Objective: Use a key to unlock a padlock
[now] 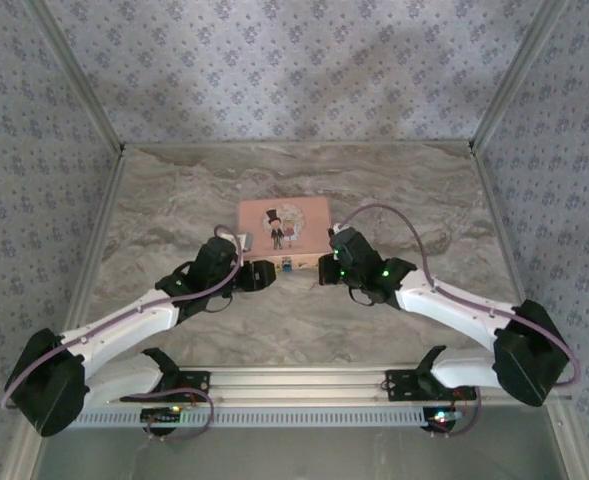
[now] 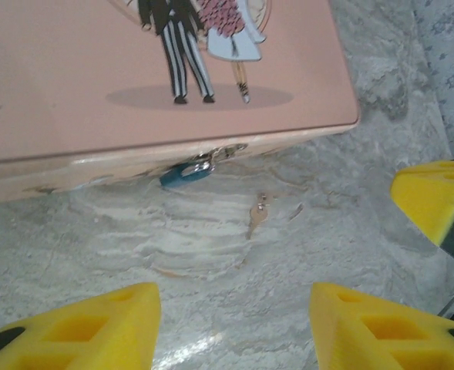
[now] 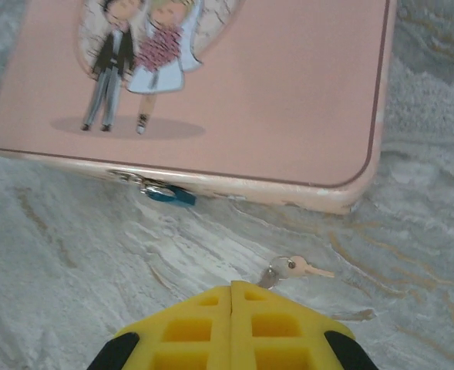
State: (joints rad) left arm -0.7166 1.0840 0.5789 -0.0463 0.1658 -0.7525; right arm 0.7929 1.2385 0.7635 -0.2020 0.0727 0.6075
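Observation:
The padlock [image 2: 184,174] is a tiny bluish lock hanging from the clasp on the front edge of the pink tin [image 2: 72,85]; it also shows in the right wrist view [image 3: 169,194]. A small pale key [image 3: 310,270] on a ring lies flat on the marble in front of the tin, seen too in the left wrist view [image 2: 257,215]. My right gripper [image 3: 232,289] is shut, its yellow fingers pressed together just short of the key ring, with nothing visibly between them. My left gripper [image 2: 234,327] stands open, low over the table, with the key and padlock ahead of it.
The pink tin [image 1: 284,223] sits mid-table with both grippers [image 1: 264,277] [image 1: 325,270] close to its near edge. Marble tabletop [image 1: 394,180] stretches around it, with patterned walls on three sides.

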